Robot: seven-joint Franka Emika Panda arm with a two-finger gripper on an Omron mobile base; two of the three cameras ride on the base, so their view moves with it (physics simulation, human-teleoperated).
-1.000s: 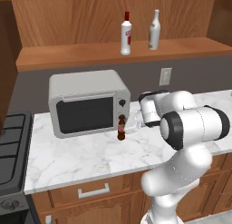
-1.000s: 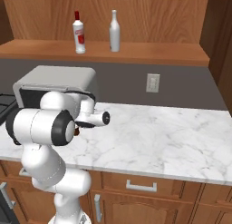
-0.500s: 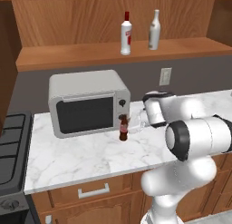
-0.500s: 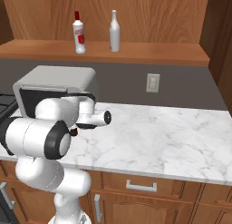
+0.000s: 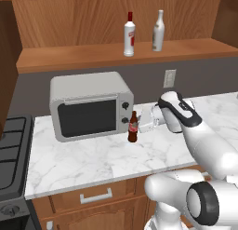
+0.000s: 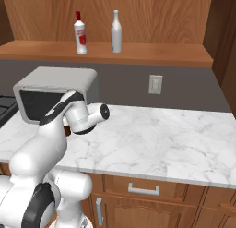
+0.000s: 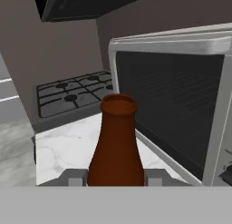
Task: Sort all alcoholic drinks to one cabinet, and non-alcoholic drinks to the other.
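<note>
Marble counter [image 5: 83,161] carries the cola bottle [image 5: 133,127] upright just in front of the microwave [image 5: 90,104], straight ahead of the wrist, its long axis vertical, and the gripper [image 5: 143,123] stands narrowed around its body [image 7: 116,146], apparently gripping it.

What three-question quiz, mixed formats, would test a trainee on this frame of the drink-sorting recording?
1. True or false: the cola bottle lies on its side on the counter.
2. Where do the red-capped white bottle and the plain pale bottle stand? A) on the wooden shelf B) inside the microwave C) on the stove
3. In a few words: what is the hand doing?

Key
1. False; it stands upright in front of the microwave.
2. A
3. It is shut on the cola bottle, its fingertips on either side of the body.
</note>
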